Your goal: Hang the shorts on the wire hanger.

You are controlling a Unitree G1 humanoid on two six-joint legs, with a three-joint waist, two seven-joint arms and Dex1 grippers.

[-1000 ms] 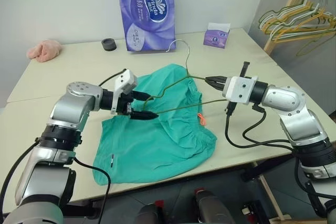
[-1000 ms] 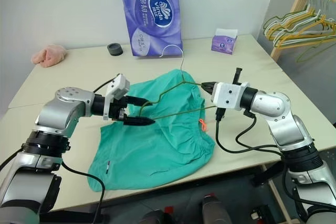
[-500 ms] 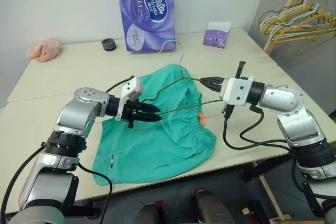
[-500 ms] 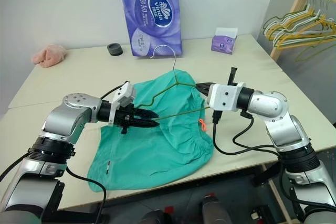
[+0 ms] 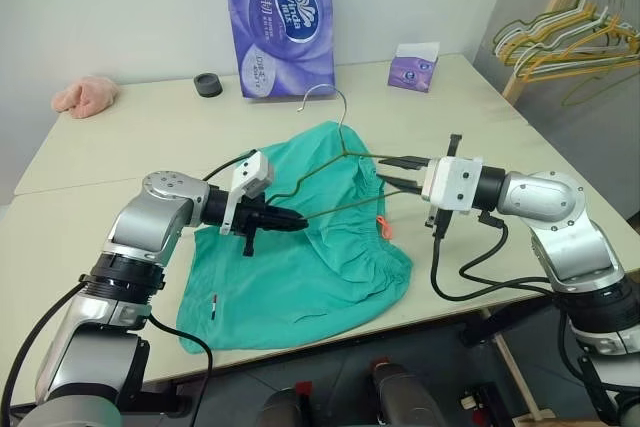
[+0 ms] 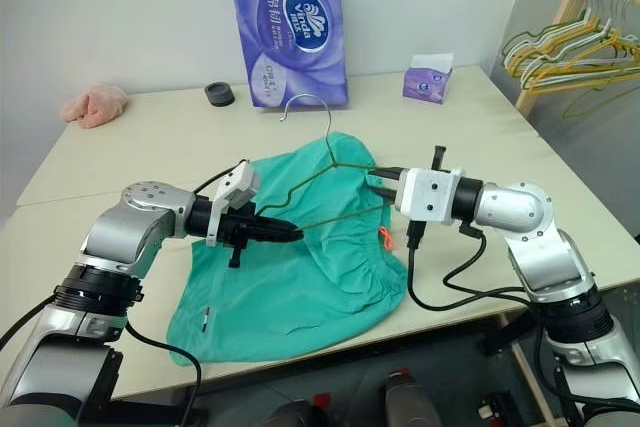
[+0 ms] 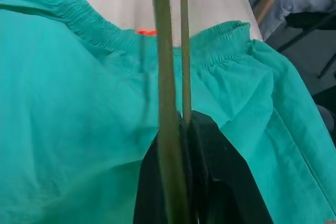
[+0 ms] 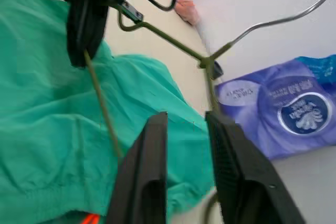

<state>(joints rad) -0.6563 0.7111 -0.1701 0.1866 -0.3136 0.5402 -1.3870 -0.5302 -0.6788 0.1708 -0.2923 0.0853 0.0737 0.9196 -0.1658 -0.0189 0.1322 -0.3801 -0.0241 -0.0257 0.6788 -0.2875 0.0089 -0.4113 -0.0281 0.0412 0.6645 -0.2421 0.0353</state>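
Hanger wire point(image 5: 330, 182) pinched at one end between left gripper point(image 5: 292, 218) fingers, lifted above shorts point(image 5: 300, 257) lying flat on table point(image 5: 120, 147). Right gripper point(image 5: 395, 172) fingers spread, straddling hanger's other end.

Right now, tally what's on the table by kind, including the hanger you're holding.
Teal shorts: 1
Wire hanger: 1
Pink cloth: 1
Purple tissue pack: 1
Small purple tissue box: 1
Black round object: 1
Total: 6

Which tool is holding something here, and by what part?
The left tool is shut on the wire hanger at its left corner, above the shorts. The right tool is open, holding nothing.
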